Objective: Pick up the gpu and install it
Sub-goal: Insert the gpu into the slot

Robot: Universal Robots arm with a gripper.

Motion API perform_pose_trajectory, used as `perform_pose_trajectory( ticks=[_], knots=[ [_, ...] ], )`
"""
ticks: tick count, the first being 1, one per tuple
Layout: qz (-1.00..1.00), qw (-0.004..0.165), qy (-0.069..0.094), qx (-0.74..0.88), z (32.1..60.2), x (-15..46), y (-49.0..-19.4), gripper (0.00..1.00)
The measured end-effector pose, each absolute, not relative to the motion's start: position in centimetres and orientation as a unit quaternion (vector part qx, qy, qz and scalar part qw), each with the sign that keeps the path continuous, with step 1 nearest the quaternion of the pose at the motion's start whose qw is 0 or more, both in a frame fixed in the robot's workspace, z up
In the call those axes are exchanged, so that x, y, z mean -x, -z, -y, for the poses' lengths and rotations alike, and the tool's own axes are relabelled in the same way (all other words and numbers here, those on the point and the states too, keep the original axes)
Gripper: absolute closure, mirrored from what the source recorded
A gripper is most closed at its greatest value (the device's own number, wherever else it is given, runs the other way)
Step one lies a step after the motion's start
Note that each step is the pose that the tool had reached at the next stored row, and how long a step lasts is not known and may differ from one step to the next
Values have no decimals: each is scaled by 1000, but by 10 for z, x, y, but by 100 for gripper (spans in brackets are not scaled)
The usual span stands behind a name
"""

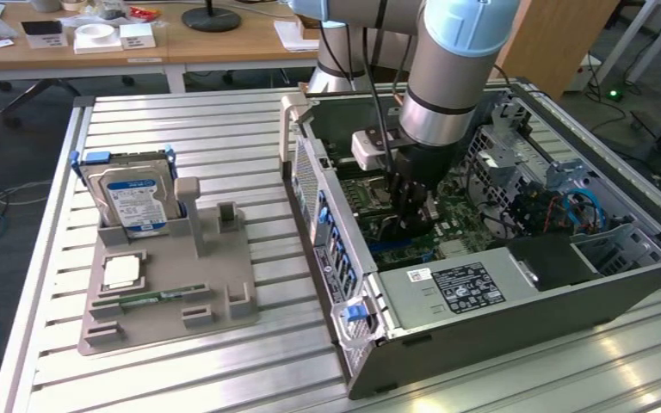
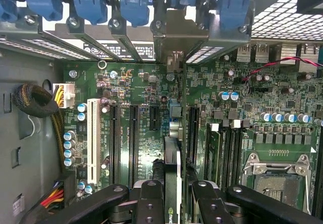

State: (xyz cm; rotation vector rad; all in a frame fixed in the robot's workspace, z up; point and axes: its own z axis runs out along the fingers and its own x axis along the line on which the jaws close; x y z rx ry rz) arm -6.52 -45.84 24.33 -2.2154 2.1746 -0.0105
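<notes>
Your gripper (image 2: 171,196) clenched on gpu (image 2: 172,158), inside computer case (image 1: 515,344). Card held edge-on, upright, likely so bottom edge meets black slots (image 2: 192,133) on motherboard (image 2: 146,138). Beyond, its bracket (image 2: 170,42) faces rear openings under blue latches (image 2: 133,2). Seating: cannot tell.

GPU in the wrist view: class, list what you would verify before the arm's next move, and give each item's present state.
1. gripper clamped on the gpu: ok.
2. gpu standing edge-on over the motherboard: ok.
3. bracket of the gpu reaches the rear slot openings: ok.
4. gpu connector fully seated in its slot: cannot tell.
5. Neighbouring black slot empty: ok.
6. red wire lies apart from the gpu: ok.
</notes>
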Motion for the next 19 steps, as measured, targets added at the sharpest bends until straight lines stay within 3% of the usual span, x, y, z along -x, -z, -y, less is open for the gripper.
perform_pose_trajectory(
  ticks=[19],
  knots=[
    [-700, 19, 3, 714, 458, 66, -243, 74]
  ],
)
